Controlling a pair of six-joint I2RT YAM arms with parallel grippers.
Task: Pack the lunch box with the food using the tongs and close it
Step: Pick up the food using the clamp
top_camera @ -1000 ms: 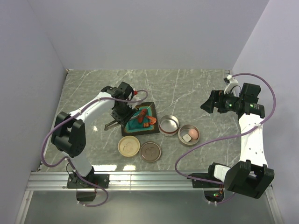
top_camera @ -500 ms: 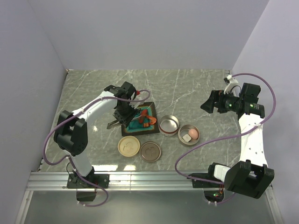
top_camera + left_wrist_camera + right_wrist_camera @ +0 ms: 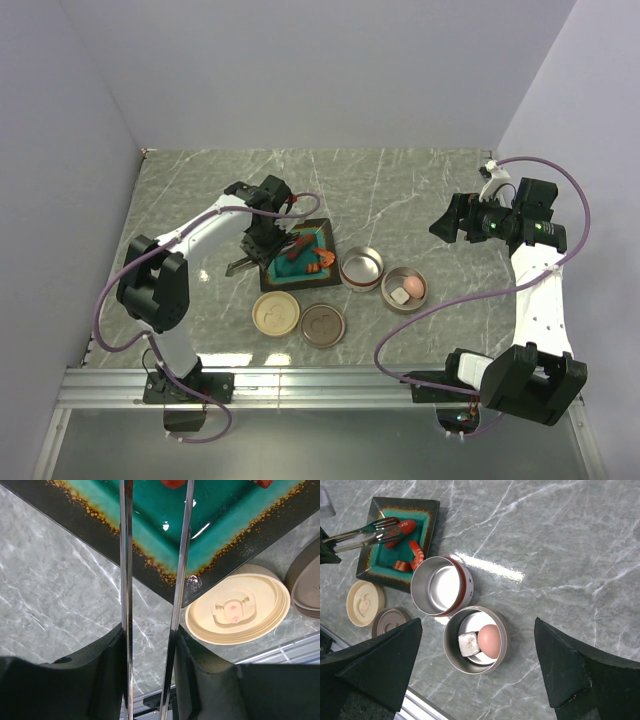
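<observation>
Left gripper (image 3: pixel 150 650): closed on the long slim silver metal tongs (image 3: pixel 126 580), both arms pressed between its fingers. The tong tips sit at a red-orange toy sausage (image 3: pixel 402 527) in the square dark-rimmed teal tray (image 3: pixel 402 503), with shrimp shapes (image 3: pixel 416 552) beside it. Right gripper (image 3: pixel 452 222): jaws wide, holding nothing, raised above the table. A pale pink egg (image 3: pixel 489 641) and a white cube (image 3: pixel 468 644) lie in a round steel tin (image 3: pixel 448 630).
</observation>
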